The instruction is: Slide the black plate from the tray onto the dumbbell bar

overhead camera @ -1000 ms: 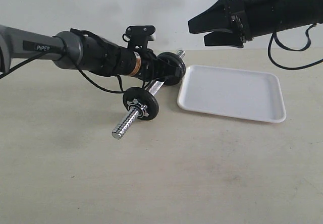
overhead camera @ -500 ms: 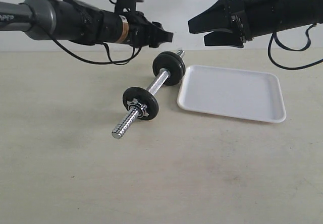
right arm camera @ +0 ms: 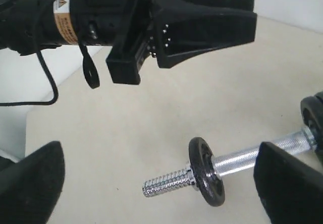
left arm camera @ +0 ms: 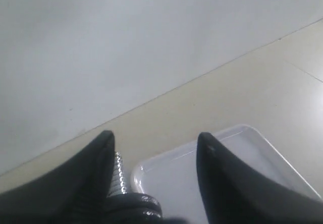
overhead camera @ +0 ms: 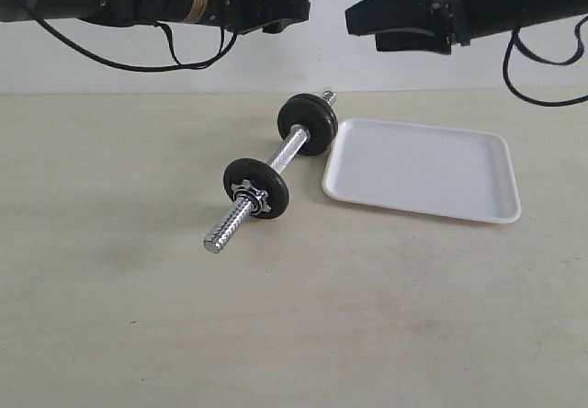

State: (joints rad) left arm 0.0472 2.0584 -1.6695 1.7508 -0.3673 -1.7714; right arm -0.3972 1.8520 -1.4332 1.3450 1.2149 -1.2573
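The chrome dumbbell bar [overhead camera: 285, 155] lies on the table, slanting away from me. A black plate [overhead camera: 308, 125] sits on its far end, beside the white tray [overhead camera: 423, 167], which holds nothing. A second black plate [overhead camera: 255, 187] sits toward the near end, with a spinlock nut in front of it. My left gripper [overhead camera: 299, 8] hangs open high above the far plate, holding nothing. My right gripper [overhead camera: 363, 27] hangs open above the tray's far edge. The left wrist view shows the plate [left arm camera: 133, 206], the threaded tip [left arm camera: 118, 176] and the tray [left arm camera: 176, 178] below the gripper [left arm camera: 155, 134].
A pale wall stands behind the table. The two arms face each other at the top of the exterior view with a small gap between their tips. In the right wrist view the left gripper [right arm camera: 202, 19] hangs over the near plate [right arm camera: 206, 177].
My left gripper has let go of the far plate and risen well above the bar. The bar and both plates stayed put. The right gripper rose slightly.
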